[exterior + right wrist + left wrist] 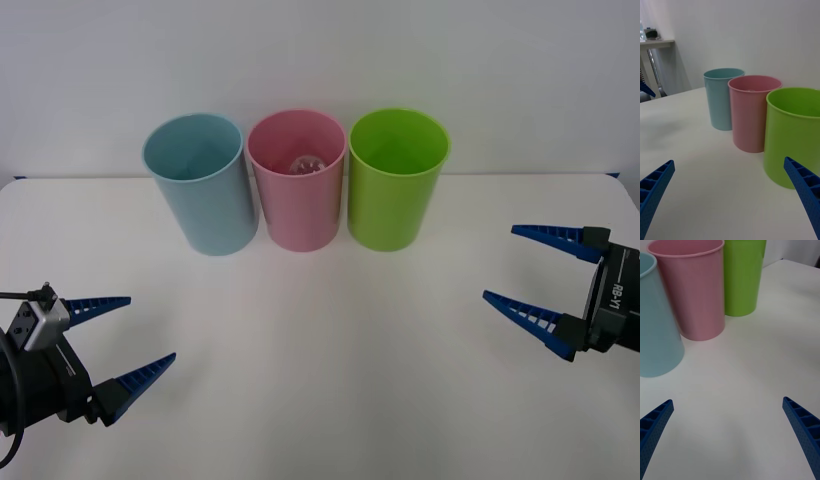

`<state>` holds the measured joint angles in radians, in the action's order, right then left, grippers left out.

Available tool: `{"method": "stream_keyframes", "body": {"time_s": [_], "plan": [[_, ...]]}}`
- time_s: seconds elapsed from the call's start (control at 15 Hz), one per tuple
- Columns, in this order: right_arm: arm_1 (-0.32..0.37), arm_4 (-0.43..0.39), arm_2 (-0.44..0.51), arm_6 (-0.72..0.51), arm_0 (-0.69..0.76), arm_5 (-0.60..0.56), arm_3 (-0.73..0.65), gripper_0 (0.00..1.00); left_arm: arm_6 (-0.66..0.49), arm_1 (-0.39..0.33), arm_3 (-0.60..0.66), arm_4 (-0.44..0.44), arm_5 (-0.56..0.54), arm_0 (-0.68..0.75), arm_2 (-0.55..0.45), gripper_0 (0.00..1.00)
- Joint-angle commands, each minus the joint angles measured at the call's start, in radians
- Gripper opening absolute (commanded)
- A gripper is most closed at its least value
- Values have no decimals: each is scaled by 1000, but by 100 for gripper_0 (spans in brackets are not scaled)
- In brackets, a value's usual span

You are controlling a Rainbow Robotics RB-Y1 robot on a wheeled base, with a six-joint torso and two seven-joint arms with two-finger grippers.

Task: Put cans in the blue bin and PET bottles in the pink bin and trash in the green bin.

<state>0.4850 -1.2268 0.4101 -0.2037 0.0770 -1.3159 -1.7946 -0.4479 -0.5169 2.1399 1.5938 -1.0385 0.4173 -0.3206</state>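
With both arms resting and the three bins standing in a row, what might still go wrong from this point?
1. The blue bin, pink bin and green bin stand almost touching, so bumping one may push or tip its neighbours.
2. Both the left gripper and right gripper are open and well above the table; a sweep toward the bins could knock them over.

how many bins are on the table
3, in a row at the back of the table: the blue bin on the robot's left, the pink bin in the middle, the green bin on the right.
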Motion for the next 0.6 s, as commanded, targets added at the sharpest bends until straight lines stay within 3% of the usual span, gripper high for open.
{"method": "stream_keyframes", "body": {"time_s": [0.07,0.6], "plan": [[0,27,7,52,3,-6,29,100,0,0,0,0,0,0,0,100],[-2,16,-2,53,17,-13,31,100,0,0,0,0,0,0,0,100]]}}
